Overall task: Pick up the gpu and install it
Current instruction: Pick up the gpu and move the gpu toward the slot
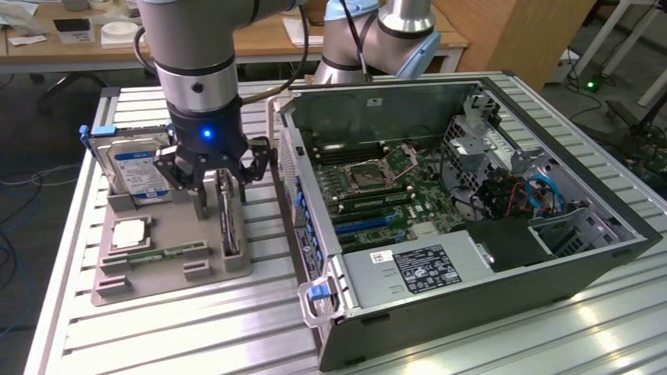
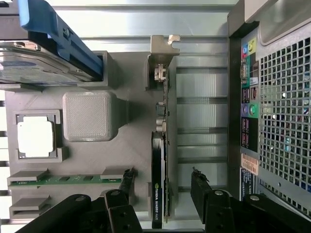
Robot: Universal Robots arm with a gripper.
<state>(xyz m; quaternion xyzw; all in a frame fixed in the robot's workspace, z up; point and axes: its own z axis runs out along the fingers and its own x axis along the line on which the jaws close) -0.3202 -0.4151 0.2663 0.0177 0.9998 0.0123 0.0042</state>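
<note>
The released end effector (image 2: 164, 182) straddles the upright gpu (image 2: 158, 155) without gripping it.

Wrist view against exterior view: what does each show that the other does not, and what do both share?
Wrist view adds: the coloured ports on the rear panel of the computer case, and the logo on the black cooler of the gpu. Exterior view adds: the motherboard and power supply inside the open case, and the robot arm. Shared: the gpu standing on edge in the gray holder, the hard drive, the memory stick, and the open pincer astride the gpu.
</note>
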